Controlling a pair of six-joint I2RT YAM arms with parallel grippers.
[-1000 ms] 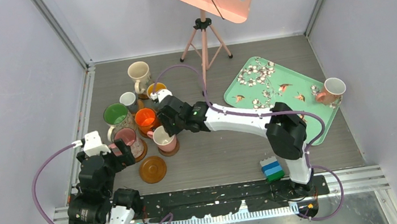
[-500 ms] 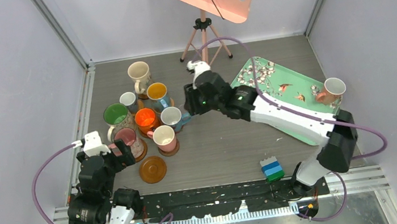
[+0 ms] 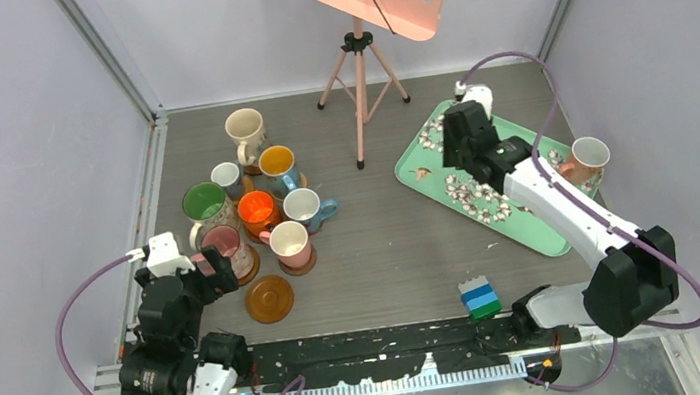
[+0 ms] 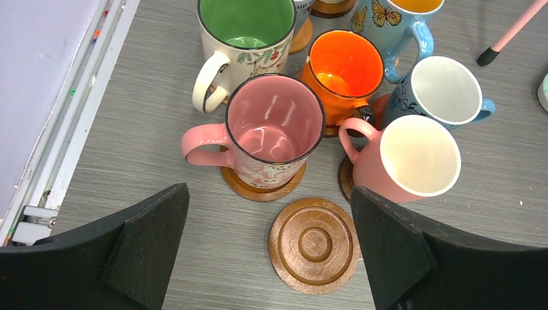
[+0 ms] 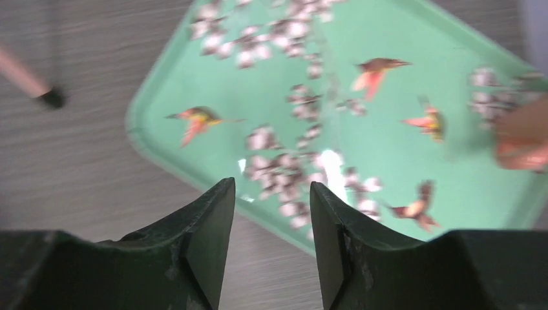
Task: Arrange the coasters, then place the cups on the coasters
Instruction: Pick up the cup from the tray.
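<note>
— Where is the right gripper sitting?

— The right gripper (image 5: 273, 187) is hovering over an edge of the mint tray (image 5: 446, 58), its jaws parted and grasping nothing. Printed birds and blossoms are covering the tray, and one tray mug (image 3: 587, 155) is resting at its far right rim, standing upright.

— And the left?

— The left gripper (image 4: 268, 194) is standing fully released, just short of the pink mug (image 4: 274, 126), which is sitting on a brown coaster (image 4: 258, 194). A bare grooved coaster (image 4: 315, 245) is lying on the desk (image 4: 129, 129) between the fingers.

— How many mugs are you counting?

— Nine. Eight are crowding together on the desk's left:

- the pink mug
- a cream mug (image 3: 245, 127)
- a small grey mug (image 3: 225, 175)
- a butterfly-painted blue mug (image 3: 277, 160) with an orange inside
- a green-lined mug (image 4: 245, 26)
- an orange mug (image 4: 342, 68)
- a white-lined blue mug (image 4: 446, 87)
- a cream-lined pink mug (image 4: 417, 158)

The ninth is on the tray. Every inside I can see is showing only glaze.

— Coasters?

— One is lying bare. Others are peeking from under mugs, too hidden to count.

— Anything else?

— A pink music stand (image 3: 356, 56) is standing at the back, and a small block stack (image 3: 479, 297) is sitting near the front.
</note>
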